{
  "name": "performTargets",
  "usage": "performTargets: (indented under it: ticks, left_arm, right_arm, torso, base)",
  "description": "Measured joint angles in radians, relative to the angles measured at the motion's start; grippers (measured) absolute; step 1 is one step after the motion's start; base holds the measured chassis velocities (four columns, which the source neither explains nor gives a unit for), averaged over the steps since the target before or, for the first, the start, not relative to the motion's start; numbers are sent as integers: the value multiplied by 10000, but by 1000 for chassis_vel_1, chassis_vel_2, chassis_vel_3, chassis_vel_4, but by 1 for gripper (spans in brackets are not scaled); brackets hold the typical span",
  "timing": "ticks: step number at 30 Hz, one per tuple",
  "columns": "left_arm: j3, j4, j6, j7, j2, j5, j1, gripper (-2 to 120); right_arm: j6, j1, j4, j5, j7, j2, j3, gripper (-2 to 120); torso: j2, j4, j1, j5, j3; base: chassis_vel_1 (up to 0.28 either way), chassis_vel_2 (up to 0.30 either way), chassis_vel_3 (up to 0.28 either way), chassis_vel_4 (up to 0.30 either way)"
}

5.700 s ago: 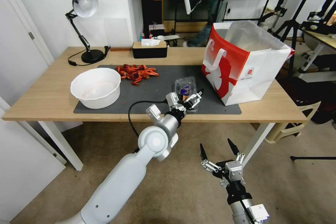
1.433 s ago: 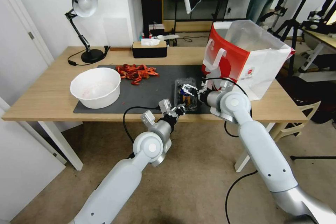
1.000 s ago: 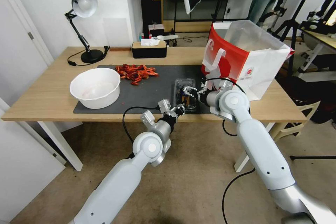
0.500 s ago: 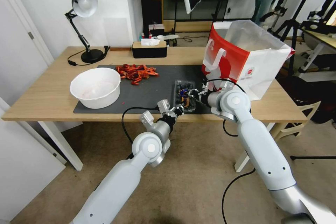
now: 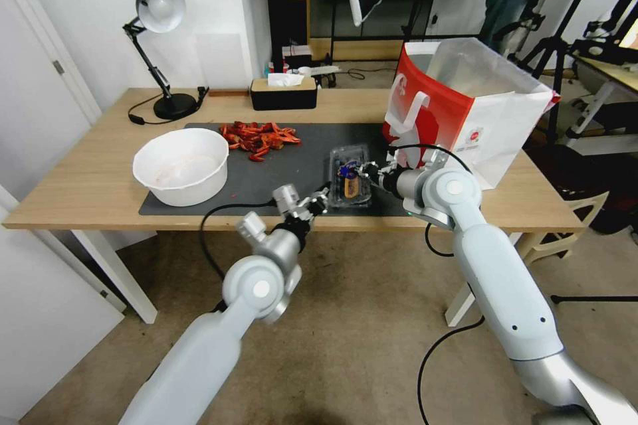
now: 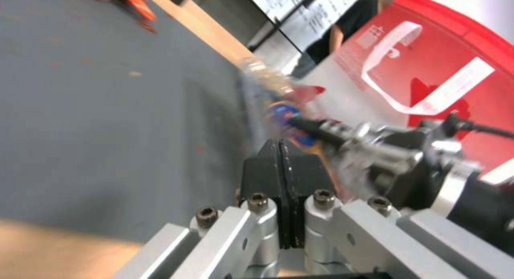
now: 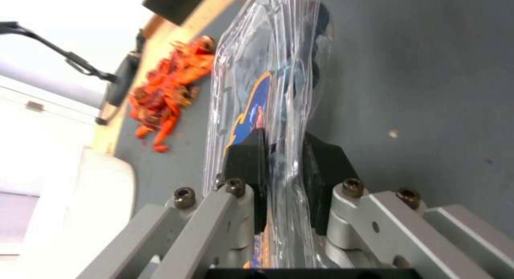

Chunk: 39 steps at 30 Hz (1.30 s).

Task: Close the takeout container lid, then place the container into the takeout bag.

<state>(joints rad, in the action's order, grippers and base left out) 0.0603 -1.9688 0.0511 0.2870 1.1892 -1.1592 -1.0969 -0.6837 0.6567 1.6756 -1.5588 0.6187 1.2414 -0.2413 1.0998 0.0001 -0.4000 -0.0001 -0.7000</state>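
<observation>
since half a second back our left gripper [image 5: 321,198] has slid off toward 9 o'clock, pads pressed together on nothing, just beside the takeout container [image 5: 350,178]. our right gripper [image 5: 363,174] pinches that box from its 3 o'clock edge, lid [image 7: 251,98] folded down. it's just above the grey mat [image 5: 279,169], takeout bag [image 5: 465,113] at 2 o'clock. thin plastic could buckle or slip — blueberries spill. earlier the right arm hung idle at the front edge of the table.
</observation>
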Motion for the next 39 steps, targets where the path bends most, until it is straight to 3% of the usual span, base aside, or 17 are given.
performTargets:
  ticks: [1,3,5,7,9,11,13,15,17,19,21,23,30,33,39]
  left_arm:
    - [54,-44,-48,-40,-29,95,-131,0]
    - [365,-133,-605,-508,-233,1356,-962,1]
    - [410,-131,-745,-605,-272,1687,-1101,2]
    - [569,-17,-1503,-982,-472,3311,-1626,14]
    - [595,-1,-1599,-1016,-499,3539,-1684,15]
    - [799,166,-2199,-1062,-703,4986,-2076,28]
    - [821,192,-2285,-1062,-720,5142,-2114,30]
    - [1000,396,-2748,-977,-756,6054,-2424,41]
    - [1038,416,-2804,-957,-754,6193,-2489,45]
    - [1275,509,-3023,-838,-723,6768,-2854,57]
    - [1320,523,-3051,-810,-715,6830,-2926,59]
    - [1642,595,-3193,-752,-635,6949,-3352,78]
    - [1875,879,-3421,-743,-411,7175,-3647,99]
    - [1907,943,-3471,-750,-385,7209,-3689,99]
    - [2018,1156,-3619,-827,-259,7208,-3922,100]
  right_arm:
    - [15,-2,12,-6,-27,1,-9,13]
    - [142,-20,92,-76,-234,22,-42,13]
    - [172,-24,111,-103,-278,33,-56,13]
    - [280,-62,157,-181,-393,117,-69,13]
    - [294,-68,162,-194,-400,132,-69,13]
    - [373,-113,187,-290,-431,204,-72,13]
    - [384,-115,189,-302,-441,205,-74,13]
    - [465,-111,239,-389,-529,186,-124,13]
    - [481,-102,253,-412,-549,177,-139,13]
    - [560,-71,302,-497,-651,121,-194,13]
    - [578,-66,311,-519,-670,108,-205,13]
    - [701,-51,439,-755,-762,43,-373,13]
    - [830,-331,862,-749,-844,-121,-612,13]
    - [906,-512,1002,-743,-872,-232,-668,13]
    - [1871,-2002,1484,-805,-1036,-1225,-1088,13]
  torso:
    - [0,1,0,0,0]
    - [1,1,0,-1,1]
    - [1,1,0,-1,1]
    - [1,-1,0,-1,1]
    - [2,-1,0,-1,1]
    - [2,0,0,0,1]
    - [2,0,0,0,1]
    - [2,-1,1,-2,1]
    - [2,-2,0,-2,1]
    - [2,-2,0,0,1]
    - [2,-1,0,0,1]
    - [2,-1,0,2,1]
    - [2,-1,0,2,1]
    - [2,-1,0,0,1]
    - [2,-2,0,0,1]
  base:
    - [0,0,0,0]
    - [0,0,0,0]
    - [0,0,0,0]
    - [0,0,0,0]
    - [0,0,0,0]
    - [0,0,0,0]
    - [0,0,0,0]
    - [0,0,0,0]
    - [0,0,0,0]
    - [0,0,0,0]
    - [0,0,0,0]
    - [0,0,0,0]
    - [0,0,0,0]
    - [0,0,0,0]
    - [0,0,0,0]
